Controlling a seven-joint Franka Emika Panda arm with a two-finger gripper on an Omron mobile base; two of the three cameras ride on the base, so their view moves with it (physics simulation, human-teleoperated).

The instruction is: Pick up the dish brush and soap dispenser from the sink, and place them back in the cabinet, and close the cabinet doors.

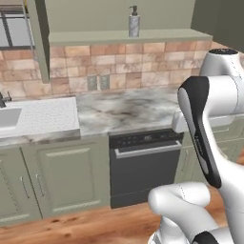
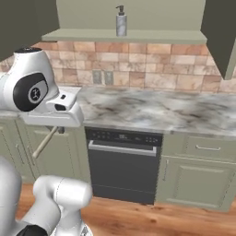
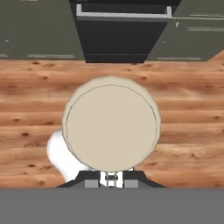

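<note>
From the left base view the soap dispenser (image 1: pixel 134 21) sits up on the open cabinet (image 1: pixel 128 36) shelf, the right base view shows a tan handle poking down under the hand, and in the hand view the gripper (image 3: pixel 110 178) is clamped on the dish brush (image 3: pixel 111 124), round head facing the camera

Soap dispenser (image 1: pixel 134 22) upright on open cabinet shelf (image 1: pixel 128 36), above counter (image 1: pixel 128 112). Dishwasher (image 1: pixel 143 167) under counter, base cabinets either side. Sink (image 1: pixel 9 116) at counter's left end. Dish brush (image 3: pixel 111 124) in gripper (image 3: pixel 110 181), over floor (image 3: pixel 188 109) before dishwasher.
</note>
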